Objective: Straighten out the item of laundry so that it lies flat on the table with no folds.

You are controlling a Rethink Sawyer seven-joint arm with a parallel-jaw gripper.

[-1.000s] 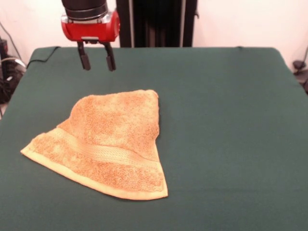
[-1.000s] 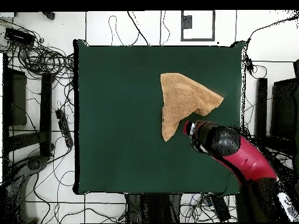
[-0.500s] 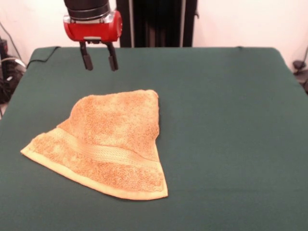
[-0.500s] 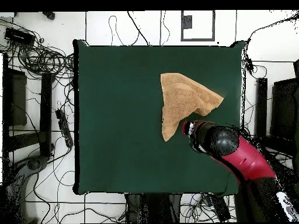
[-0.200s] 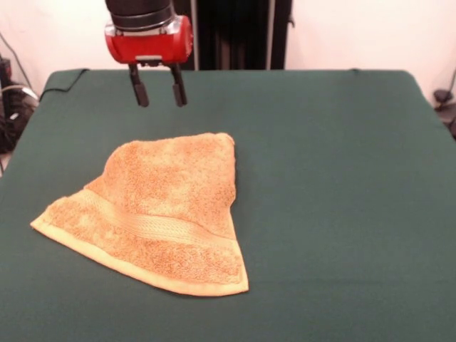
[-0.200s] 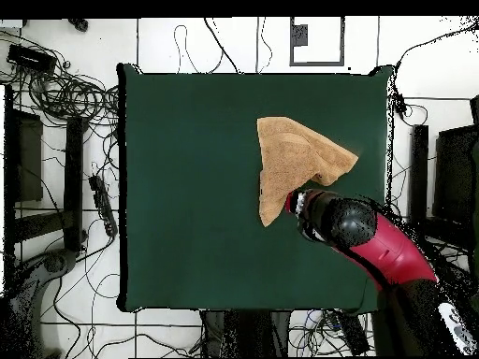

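Overall, the hand (image 5: 159, 90) hung above the worktop (image 5: 335, 178) with its 2 dark fingers (image 5: 140, 92) spread moderately apart and nothing between them. The towel (image 5: 153, 210) lay below it and nearer the camera in the front view, resting on the green cloth in a folded, roughly triangular shape: a narrow rounded end pointed toward the hand, and the broad hem with its woven band ran along the near side. In the overhead view the hand (image 6: 301, 203) sat just beside the towel (image 6: 292, 164), close to its short slanted edge near the pointed lower corner. The long straight edge ran from that corner away toward the worktop's near side, so the cloth spread out ahead of the hand. Any grasp would probably begin with a descent onto the nearest edge or corner. The towel was not yet flat; part was doubled over.
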